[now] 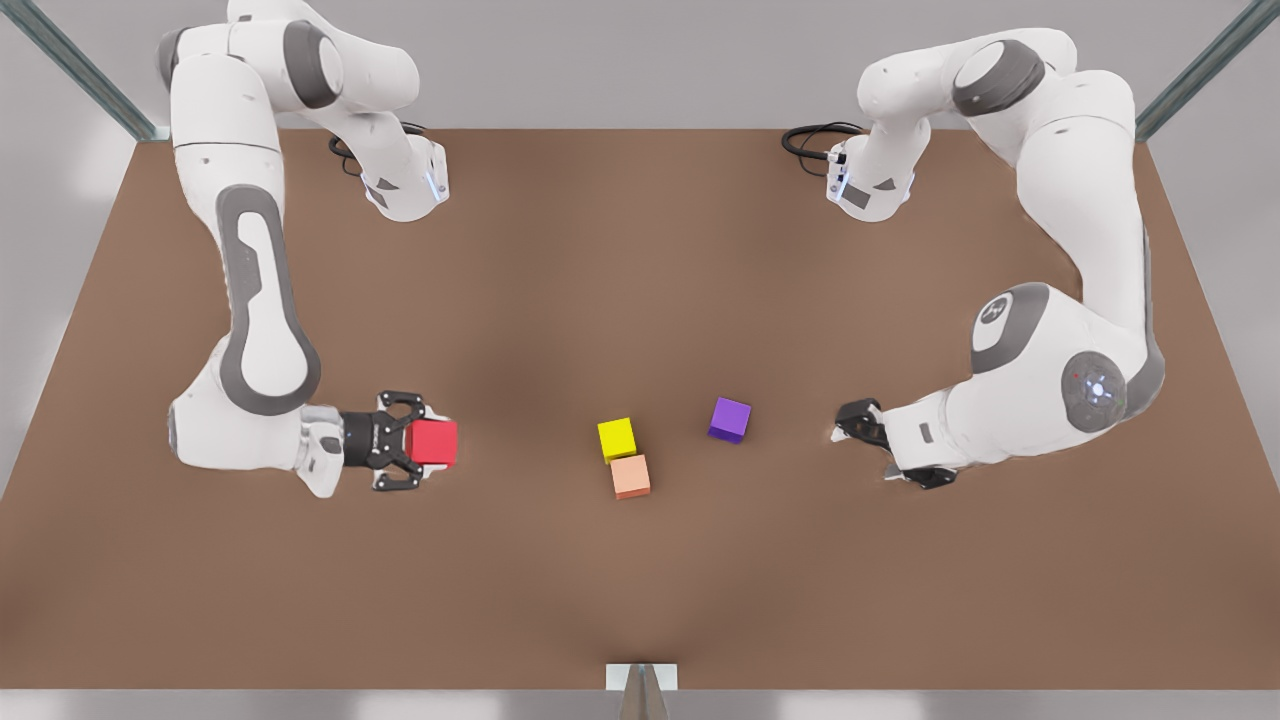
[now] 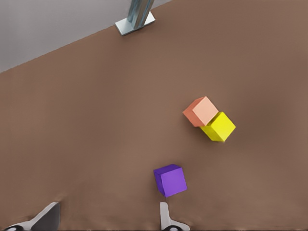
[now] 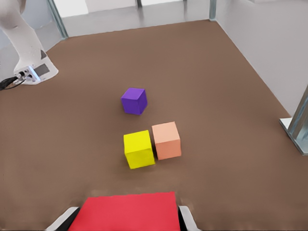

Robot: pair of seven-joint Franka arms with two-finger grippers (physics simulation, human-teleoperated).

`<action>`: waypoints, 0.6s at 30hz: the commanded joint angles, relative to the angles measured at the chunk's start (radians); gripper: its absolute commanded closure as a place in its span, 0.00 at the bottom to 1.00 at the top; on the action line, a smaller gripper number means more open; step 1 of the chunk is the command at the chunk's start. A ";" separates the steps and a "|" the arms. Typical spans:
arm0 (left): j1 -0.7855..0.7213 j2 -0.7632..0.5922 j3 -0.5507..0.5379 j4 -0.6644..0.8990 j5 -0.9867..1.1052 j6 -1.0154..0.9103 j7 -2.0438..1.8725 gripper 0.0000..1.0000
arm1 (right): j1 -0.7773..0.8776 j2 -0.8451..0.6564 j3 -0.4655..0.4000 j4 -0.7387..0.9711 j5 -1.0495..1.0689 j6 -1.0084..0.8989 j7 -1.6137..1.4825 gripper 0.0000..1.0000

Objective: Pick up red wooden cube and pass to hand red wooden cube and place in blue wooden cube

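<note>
The red wooden cube [image 1: 432, 442] is at the front view's left, and my right gripper [image 1: 424, 446] is shut on it. In the right wrist view the red wooden cube [image 3: 129, 211] lies between the two fingertips of the right gripper [image 3: 127, 219]. My left gripper [image 1: 868, 440] waits at the front view's right, close to the blue wooden cube. In the left wrist view the left gripper [image 2: 106, 221] is open with only bare table between its fingers [image 2: 166, 219]. The blue wooden cube is in view.
A yellow cube [image 1: 617, 439] and a salmon-orange cube [image 1: 631, 477] touch each other near the middle of the brown table [image 1: 640, 250]. The blue wooden cube [image 2: 170, 180] lies just beyond one left fingertip. A metal post [image 1: 641, 690] stands at the table's front edge.
</note>
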 commanded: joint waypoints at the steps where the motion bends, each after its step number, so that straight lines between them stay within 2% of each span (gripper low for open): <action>1: -0.218 -0.319 0.466 -0.329 -0.079 -0.025 -0.160 0.00 | 0.000 -0.016 -0.005 -0.002 -0.434 -0.011 0.958 0.41; 2: -0.432 -0.403 0.720 -0.402 -0.208 -0.032 -0.124 0.00 | 0.000 -0.027 -0.005 -0.003 -0.565 -0.032 1.082 0.41; 3: -0.434 -0.356 0.710 -0.295 -0.212 -0.146 -0.127 0.00 | 0.003 -0.036 -0.005 -0.003 -0.626 -0.043 1.128 0.41; 4: -0.434 -0.347 0.709 -0.270 -0.220 -0.169 -0.127 0.00 | 0.005 -0.062 -0.005 -0.003 -0.735 -0.095 1.199 0.42; 8: -0.439 -0.321 0.706 -0.270 -0.281 -0.164 -0.127 0.00 | -0.003 -0.146 -0.022 -0.091 -0.867 -0.092 1.280 0.42; 10: -0.431 -0.330 0.704 -0.268 -0.281 -0.186 -0.125 0.00 | -0.032 -0.134 -0.057 -0.115 -0.918 -0.025 1.280 0.42; 13: -0.431 -0.325 0.706 -0.270 -0.280 -0.189 -0.127 0.00 | -0.125 -0.134 -0.057 -0.164 -0.918 0.135 1.279 0.42; 18: -0.435 -0.319 0.706 -0.271 -0.281 -0.188 -0.125 0.00 | -0.193 -0.145 -0.059 -0.314 -0.918 0.460 1.279 0.41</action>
